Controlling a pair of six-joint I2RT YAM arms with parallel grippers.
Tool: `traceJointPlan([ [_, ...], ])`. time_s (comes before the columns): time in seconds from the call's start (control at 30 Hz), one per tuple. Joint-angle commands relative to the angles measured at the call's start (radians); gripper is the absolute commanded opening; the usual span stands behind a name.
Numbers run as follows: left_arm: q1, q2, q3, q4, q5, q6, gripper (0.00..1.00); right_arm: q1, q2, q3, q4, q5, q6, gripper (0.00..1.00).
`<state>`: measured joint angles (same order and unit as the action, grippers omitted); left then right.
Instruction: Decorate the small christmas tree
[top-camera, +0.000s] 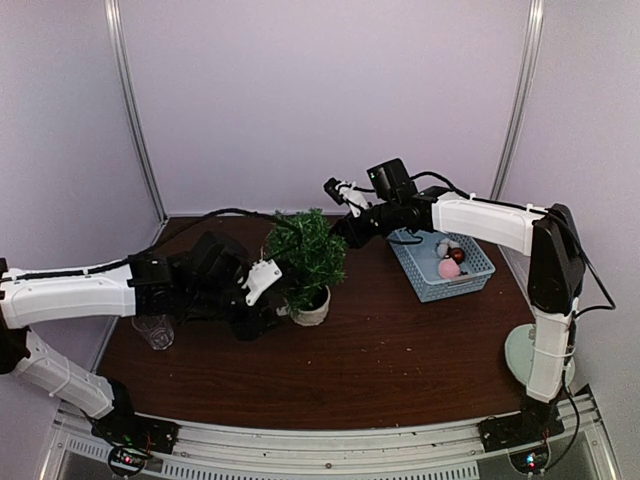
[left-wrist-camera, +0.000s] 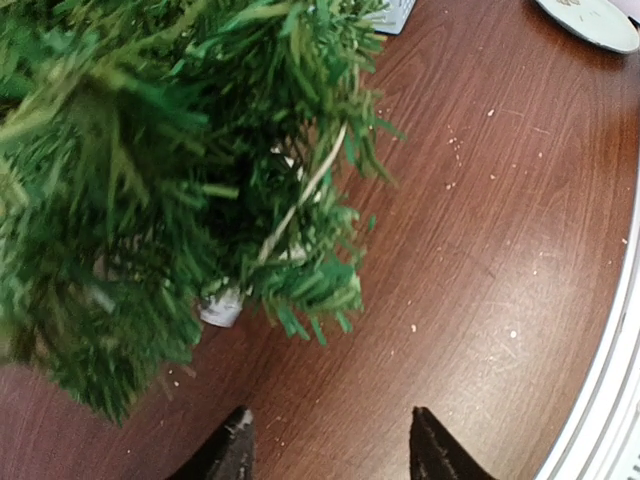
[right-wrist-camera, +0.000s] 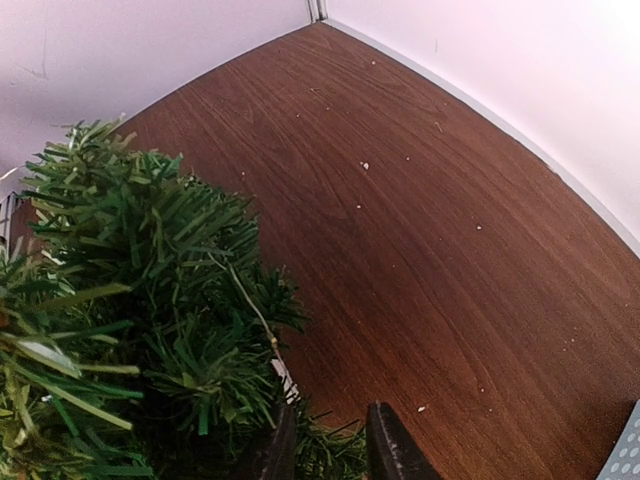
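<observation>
The small christmas tree (top-camera: 308, 252) stands mid-table in its white pot (top-camera: 312, 306). A thin pale cord (left-wrist-camera: 300, 200) runs through its sprigs, and the pot (left-wrist-camera: 222, 307) peeks out below them. My left gripper (top-camera: 266, 314) is at the tree's left side. In its wrist view it is open (left-wrist-camera: 330, 445), with only bare table between the fingers. My right gripper (top-camera: 343, 230) is at the tree's upper right edge. Its fingers (right-wrist-camera: 330, 445) stand a narrow gap apart among the needles. The cord's white tag (right-wrist-camera: 284, 378) lies beside the left finger.
A light-blue basket (top-camera: 470, 280) at the right back holds a pink ball (top-camera: 448, 268), a dark red one (top-camera: 457, 255) and a white one (top-camera: 443, 245). A clear cup (top-camera: 153, 331) stands under the left arm. A white disc (top-camera: 522, 352) lies by the right arm's base.
</observation>
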<state>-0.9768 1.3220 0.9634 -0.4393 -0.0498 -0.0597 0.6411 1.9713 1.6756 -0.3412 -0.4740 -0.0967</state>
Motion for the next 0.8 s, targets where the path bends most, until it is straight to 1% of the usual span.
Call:
traceJointPlan([
  [0.0, 0.004, -0.090, -0.061, 0.012, -0.033, -0.016, 0.56, 0.005, -0.034, 0.003, 0.000, 0.019, -0.006, 0.25],
  [0.07, 0.010, -0.136, -0.091, 0.026, -0.043, -0.025, 0.61, 0.001, -0.051, 0.001, 0.003, 0.027, -0.001, 0.26],
  [0.17, 0.053, -0.227, -0.149, 0.083, -0.012, -0.067, 0.72, -0.011, -0.085, -0.018, 0.025, 0.033, 0.020, 0.30],
  [0.3, 0.154, -0.330, -0.238, 0.189, 0.087, -0.128, 0.80, -0.030, -0.151, -0.052, 0.075, 0.031, 0.057, 0.45],
  [0.4, 0.218, -0.366, -0.273, 0.250, 0.116, -0.155, 0.90, -0.043, -0.198, -0.070, 0.105, 0.018, 0.082, 0.59],
  [0.47, 0.256, -0.368, -0.279, 0.275, 0.119, -0.170, 0.94, -0.052, -0.225, -0.075, 0.113, 0.008, 0.096, 0.64],
  [0.63, 0.384, -0.334, -0.270, 0.328, 0.150, -0.265, 0.98, -0.117, -0.299, -0.116, 0.093, 0.018, 0.153, 0.67],
  [0.77, 0.473, -0.275, -0.235, 0.336, 0.181, -0.313, 0.98, -0.201, -0.347, -0.189, 0.016, 0.095, 0.160, 0.66],
])
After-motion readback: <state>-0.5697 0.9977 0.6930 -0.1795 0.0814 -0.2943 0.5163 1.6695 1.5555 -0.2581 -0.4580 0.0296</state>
